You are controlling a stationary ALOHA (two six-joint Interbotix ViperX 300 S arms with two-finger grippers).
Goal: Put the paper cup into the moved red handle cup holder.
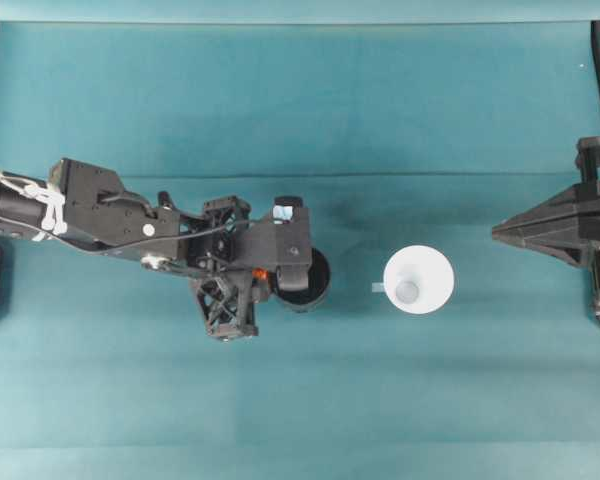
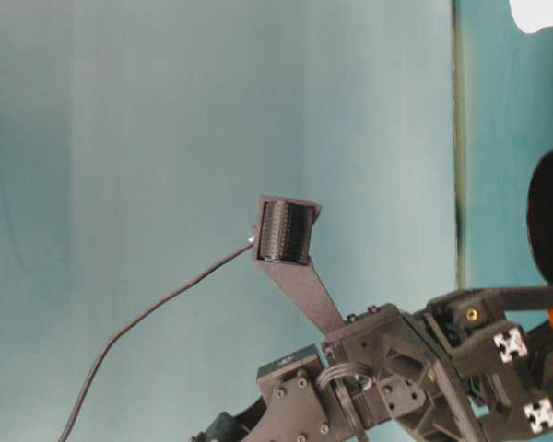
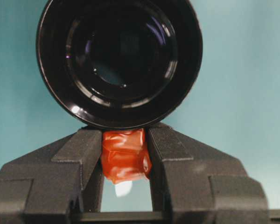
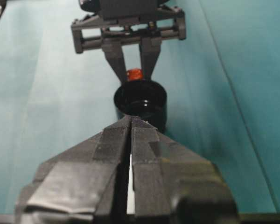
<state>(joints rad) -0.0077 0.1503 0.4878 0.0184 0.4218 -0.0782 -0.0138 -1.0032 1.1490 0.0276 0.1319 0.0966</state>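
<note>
Teal cloth covers the table (image 1: pixel 280 100), where the left gripper (image 1: pixel 270 275) pinches the red-orange handle tab (image 3: pixel 125 156) of the red handle cup holder (image 1: pixel 310 285), which stands upright left of centre. The paper cup (image 1: pixel 418 280) stands mouth up between that holder and the right gripper (image 1: pixel 505 232), which rests near the table's right edge with its jaws pressed together on nothing. The cup lies nearer the right gripper than the left, so the pick looks like the right arm's job, followed by a carry toward the holder. The overhead view shows cup, holder and both arms in one line; the left wrist view shows the tab squeezed between both fingers (image 3: pixel 81 154); the right wrist view looks past its own closed tips (image 4: pixel 130 122) to the holder's open mouth (image 4: pixel 140 99).
</note>
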